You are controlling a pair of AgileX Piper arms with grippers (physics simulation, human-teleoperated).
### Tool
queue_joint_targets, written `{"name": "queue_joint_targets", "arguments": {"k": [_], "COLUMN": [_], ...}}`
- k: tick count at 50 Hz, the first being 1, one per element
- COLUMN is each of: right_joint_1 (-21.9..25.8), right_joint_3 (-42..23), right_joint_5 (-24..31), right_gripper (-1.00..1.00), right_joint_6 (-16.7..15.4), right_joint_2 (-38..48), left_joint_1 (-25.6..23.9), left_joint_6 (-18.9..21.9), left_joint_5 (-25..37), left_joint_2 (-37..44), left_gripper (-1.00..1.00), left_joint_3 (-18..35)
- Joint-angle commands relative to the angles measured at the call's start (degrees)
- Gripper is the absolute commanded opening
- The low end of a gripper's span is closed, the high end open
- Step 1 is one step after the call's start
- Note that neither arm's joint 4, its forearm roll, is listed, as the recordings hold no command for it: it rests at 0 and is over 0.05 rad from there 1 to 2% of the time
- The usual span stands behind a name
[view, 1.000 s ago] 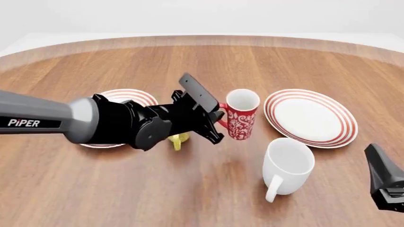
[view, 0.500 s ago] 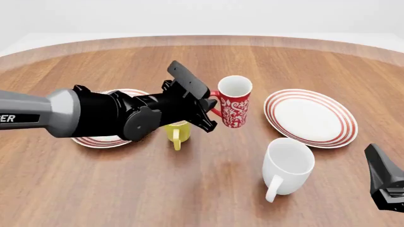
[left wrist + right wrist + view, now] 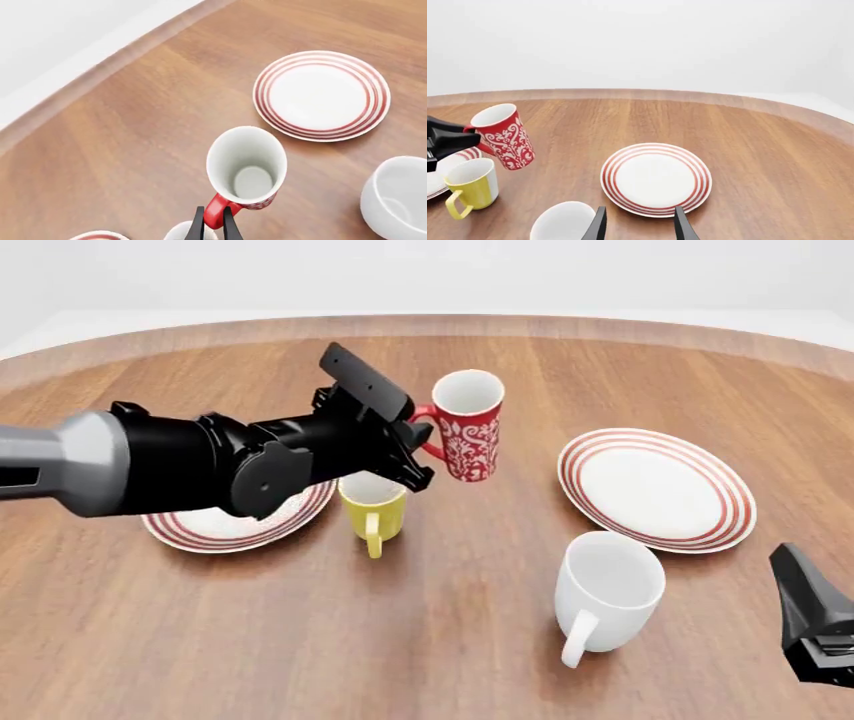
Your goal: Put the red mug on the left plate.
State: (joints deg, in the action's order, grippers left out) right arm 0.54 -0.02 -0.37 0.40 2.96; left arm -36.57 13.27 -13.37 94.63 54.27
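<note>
My left gripper (image 3: 416, 438) is shut on the red loop handle of the red mug (image 3: 466, 426), which has a white floral pattern and hangs tilted in the air above the table. In the left wrist view the gripper (image 3: 213, 226) pinches the handle and the mug (image 3: 247, 167) shows its white inside. The right wrist view shows the mug (image 3: 502, 136) too. The left plate (image 3: 214, 528), white with red rings, lies under my left arm, half hidden. My right gripper (image 3: 638, 225) is open and empty at the front right (image 3: 814, 630).
A plain yellow mug (image 3: 370, 508) stands just below the lifted red mug, beside the left plate. A larger white mug (image 3: 607, 590) stands at the front right. The right plate (image 3: 657, 488) lies right of centre. The table's far edge curves behind.
My left gripper has lifted the red mug off the table and carried it up and to the left. The yellow mug is now less hidden. The right arm has not moved.
</note>
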Motion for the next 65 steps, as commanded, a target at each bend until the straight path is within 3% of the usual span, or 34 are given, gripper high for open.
{"name": "queue_joint_targets", "arguments": {"k": [1,47,65], "right_joint_1": [-0.01,-0.03,0.09], "right_joint_3": [0.0,-0.01,-0.01], "right_joint_5": [-0.04,-1.31,-0.67], "right_gripper": [1.0,1.0,1.0], "right_joint_6": [-0.01,-0.25,-0.46], "right_joint_2": [0.04,1.96,1.43], "left_joint_1": [2.27,12.97,16.81], "left_joint_6": [0.61,0.52,0.57], "left_joint_5": [-0.35,-2.21,-6.26], "left_joint_2": [-1.16,-3.08,-6.13], "left_gripper": [-1.0,-1.0,-1.0], "left_joint_3": [-0.09,-1.1,-6.04]}}
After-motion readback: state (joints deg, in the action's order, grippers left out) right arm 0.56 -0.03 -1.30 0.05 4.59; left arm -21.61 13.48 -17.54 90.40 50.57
